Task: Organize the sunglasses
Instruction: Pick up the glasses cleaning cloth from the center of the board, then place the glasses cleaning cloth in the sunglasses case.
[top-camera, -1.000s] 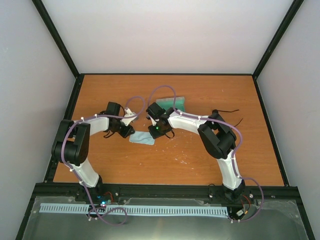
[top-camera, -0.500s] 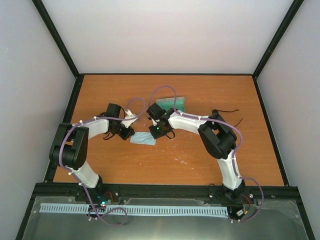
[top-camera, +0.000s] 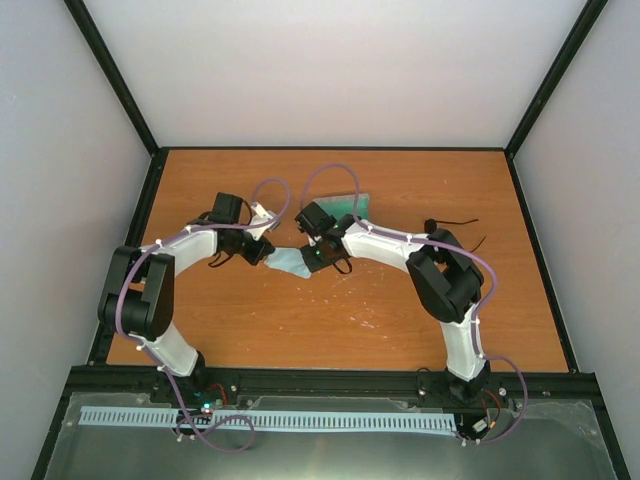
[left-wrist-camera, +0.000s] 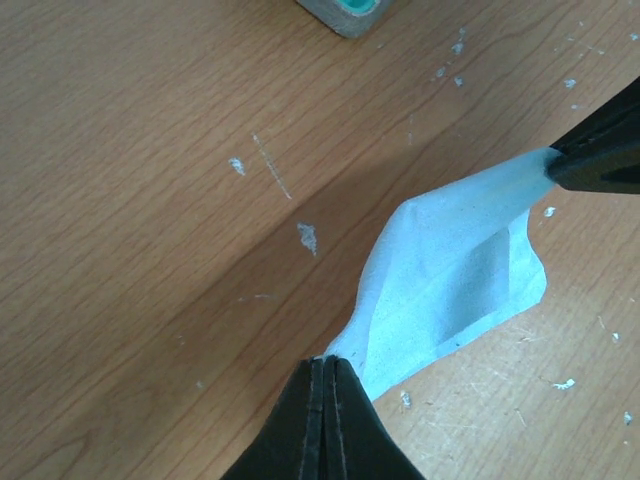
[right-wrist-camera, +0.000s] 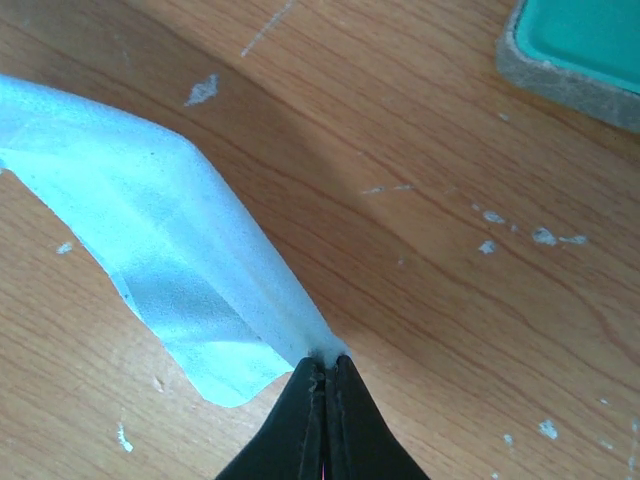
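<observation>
On your wood table (top-camera: 400, 320), left gripper (left-wrist-camera: 322, 365) and right gripper (right-wrist-camera: 325, 362) each clamp the cloth (left-wrist-camera: 450, 280) mid-frame; sunglasses (top-camera: 455, 222), centre-right, aren't yet in the case (top-camera: 350, 205).

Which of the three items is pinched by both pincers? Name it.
The pale blue cloth: left pincer and right pincer each grip a corner; the grey case and black sunglasses lie apart, untouched.

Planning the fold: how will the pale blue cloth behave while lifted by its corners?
Probably floppy: the cloth sags and creases between the left gripper and right gripper. Likely very light, since pinches at two corners hold it. It may slip, being gripped only at its edges.
</observation>
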